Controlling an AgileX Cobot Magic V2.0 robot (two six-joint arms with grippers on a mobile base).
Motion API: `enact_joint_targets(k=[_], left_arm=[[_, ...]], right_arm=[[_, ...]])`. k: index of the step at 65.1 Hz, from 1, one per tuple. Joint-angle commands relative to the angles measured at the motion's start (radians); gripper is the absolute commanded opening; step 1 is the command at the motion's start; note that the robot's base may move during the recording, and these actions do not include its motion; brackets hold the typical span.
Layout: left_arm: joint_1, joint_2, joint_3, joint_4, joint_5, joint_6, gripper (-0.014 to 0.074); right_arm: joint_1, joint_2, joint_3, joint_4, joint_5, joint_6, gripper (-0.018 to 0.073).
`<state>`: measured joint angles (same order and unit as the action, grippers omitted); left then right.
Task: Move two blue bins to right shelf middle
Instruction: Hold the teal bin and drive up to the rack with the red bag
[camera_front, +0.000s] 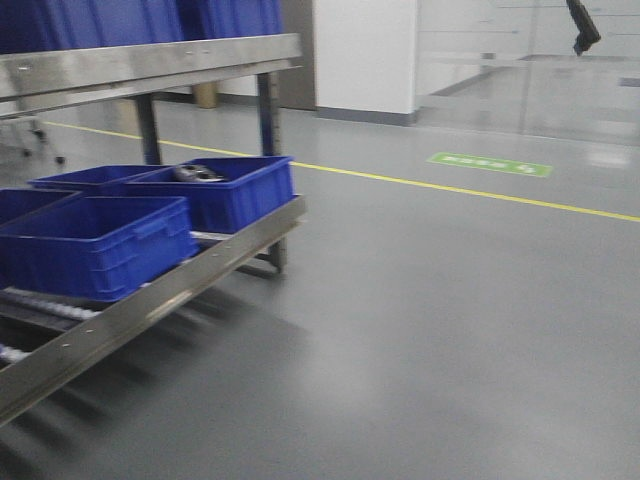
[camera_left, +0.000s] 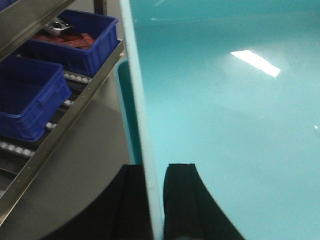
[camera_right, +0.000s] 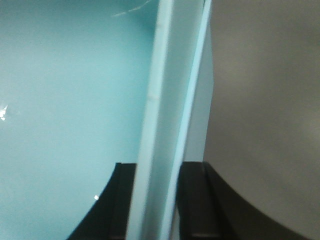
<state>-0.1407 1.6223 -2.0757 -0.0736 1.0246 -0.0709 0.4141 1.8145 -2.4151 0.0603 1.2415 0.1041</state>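
The left end effector is clamped on the thin upright wall of a teal bin, one black finger on the outside and the other inside, over the bin's glossy floor. The right end effector is closed the same way on a pale teal wall, with teal interior on one side and grey floor on the other. Both hold the same bin.

In the front view, off to the left, a steel rack's sloping roller surface carries several blue bins. The nearest blue bin sits close to the front rail. Behind it, at the rack's end, a second blue bin holds a metal part. The left wrist view shows this bin with reddish items beside the metal part too. More blue containers stand on the upper shelf. A yellow line and a green marker cross the grey floor beyond.
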Motion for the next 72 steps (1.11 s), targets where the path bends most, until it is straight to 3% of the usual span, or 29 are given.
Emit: enact_joint_targets(k=[1,72], left_arm=[[0.001,-0.018,-0.011,-0.004,-0.049,0.015,-0.0111],[0.001,-0.018,-0.011,-0.004,-0.049,0.015,-0.0111]], right_arm=[[-0.001,-0.023,-0.018,0.007,-0.099,-0.002,-0.0154],[-0.001,-0.023,-0.018,0.007,-0.099,-0.002,-0.0154]])
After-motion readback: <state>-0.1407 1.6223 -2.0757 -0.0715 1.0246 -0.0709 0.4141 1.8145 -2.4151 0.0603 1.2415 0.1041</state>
